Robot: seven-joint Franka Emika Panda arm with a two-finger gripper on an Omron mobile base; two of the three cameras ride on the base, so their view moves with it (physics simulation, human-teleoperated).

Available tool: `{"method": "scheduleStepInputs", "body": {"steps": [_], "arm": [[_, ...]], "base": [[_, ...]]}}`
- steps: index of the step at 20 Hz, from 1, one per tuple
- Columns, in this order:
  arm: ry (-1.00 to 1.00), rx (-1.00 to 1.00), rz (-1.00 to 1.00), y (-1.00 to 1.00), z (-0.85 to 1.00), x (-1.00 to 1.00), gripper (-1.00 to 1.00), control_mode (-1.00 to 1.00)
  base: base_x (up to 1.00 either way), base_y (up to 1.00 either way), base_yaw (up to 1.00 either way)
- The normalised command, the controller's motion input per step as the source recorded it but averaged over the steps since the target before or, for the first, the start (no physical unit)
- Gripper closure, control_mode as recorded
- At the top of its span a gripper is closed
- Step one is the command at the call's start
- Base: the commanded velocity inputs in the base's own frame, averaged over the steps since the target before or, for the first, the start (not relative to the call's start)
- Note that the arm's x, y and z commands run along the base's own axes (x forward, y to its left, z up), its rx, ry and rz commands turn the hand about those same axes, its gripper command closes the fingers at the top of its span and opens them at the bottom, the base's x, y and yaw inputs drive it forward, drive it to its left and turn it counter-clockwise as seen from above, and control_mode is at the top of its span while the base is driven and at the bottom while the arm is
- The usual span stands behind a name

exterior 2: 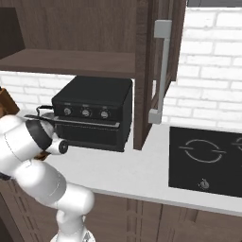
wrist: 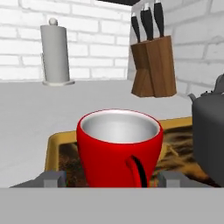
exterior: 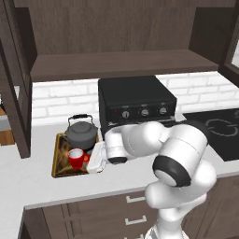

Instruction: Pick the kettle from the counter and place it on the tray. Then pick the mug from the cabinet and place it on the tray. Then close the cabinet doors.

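The red mug [exterior: 77,158] stands upright on the gold-rimmed tray [exterior: 58,158], just in front of the dark grey kettle [exterior: 81,133], which also sits on the tray. My gripper [exterior: 91,159] is level with the mug at its right side. In the hand view the mug [wrist: 118,148] is between my open fingertips [wrist: 50,178], with a small gap on each side, and the kettle [wrist: 210,135] is at the right edge. The cabinet [exterior: 121,65] is open, its shelf bare. Its doors [exterior: 11,93] stand swung out, the right one [exterior 2: 160,71] showing its grey bar handle.
A black toaster oven [exterior: 135,102] stands on the counter [exterior: 28,182] behind my arm, with a black cooktop [exterior: 219,130] to its right. A knife block [wrist: 153,65] and a paper towel roll [wrist: 54,52] stand beyond the tray by the brick wall.
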Motion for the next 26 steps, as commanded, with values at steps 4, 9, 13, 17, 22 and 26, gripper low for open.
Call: {"method": "scheduleStepInputs", "body": {"steps": [4, 9, 13, 17, 22, 26], "arm": [[0.0, 0.0, 0.0, -0.03, 0.12, -0.34, -1.0, -1.0], [-0.03, 0.0, 0.0, -0.17, 0.52, -0.4, -1.0, -1.0], [-0.09, 0.0, -0.02, -0.07, 0.9, -0.34, -1.0, -1.0], [-0.03, 0.0, -0.05, -0.01, 1.0, -0.3, -1.0, -1.0], [0.0, 0.0, -0.11, -0.01, 0.92, -0.33, -1.0, -1.0], [0.05, 0.0, -0.19, -0.11, 0.87, -0.25, -1.0, -1.0]], "base": [[0.0, 0.0, 0.0], [0.0, 0.0, 0.0], [0.0, 0.0, 0.0], [0.0, 0.0, 0.0], [0.0, 0.0, 0.0], [0.0, 0.0, 0.0]]}}
